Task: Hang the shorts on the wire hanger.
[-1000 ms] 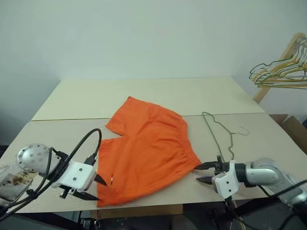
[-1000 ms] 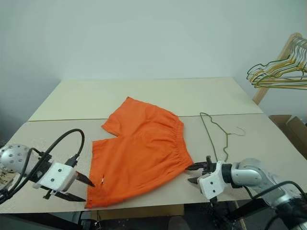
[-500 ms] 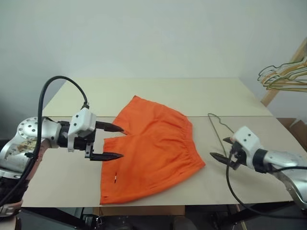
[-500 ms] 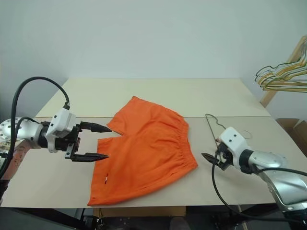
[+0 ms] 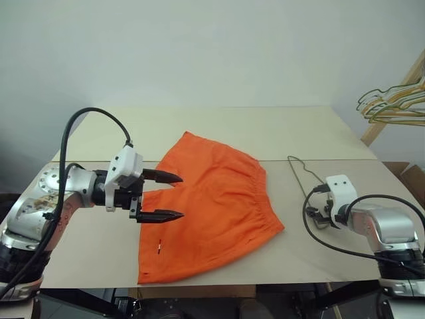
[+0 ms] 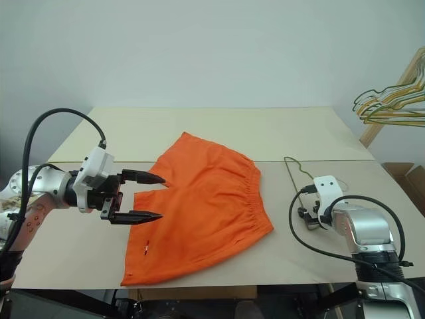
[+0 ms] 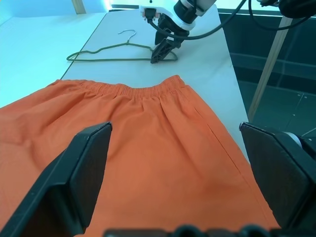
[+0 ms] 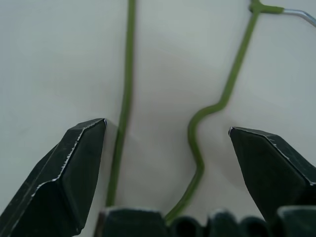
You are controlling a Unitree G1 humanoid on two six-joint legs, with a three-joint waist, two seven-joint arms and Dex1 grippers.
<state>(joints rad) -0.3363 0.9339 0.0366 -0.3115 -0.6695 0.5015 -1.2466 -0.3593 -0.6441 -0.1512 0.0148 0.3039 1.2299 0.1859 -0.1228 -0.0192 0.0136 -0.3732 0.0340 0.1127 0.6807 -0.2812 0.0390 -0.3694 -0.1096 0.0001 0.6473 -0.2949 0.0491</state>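
Hovering wide-open over the shorts [image 5: 212,206], left gripper [image 5: 166,197]; right gripper [image 8: 163,148], equally wide, straddling the wire hanger [image 8: 126,89].

Plain bright orange shorts [image 5: 209,209] and an olive-green wire hanger [image 8: 127,94] lie on a pale beige table [image 5: 219,126]; far right, green and yellow hangers [image 5: 392,103].
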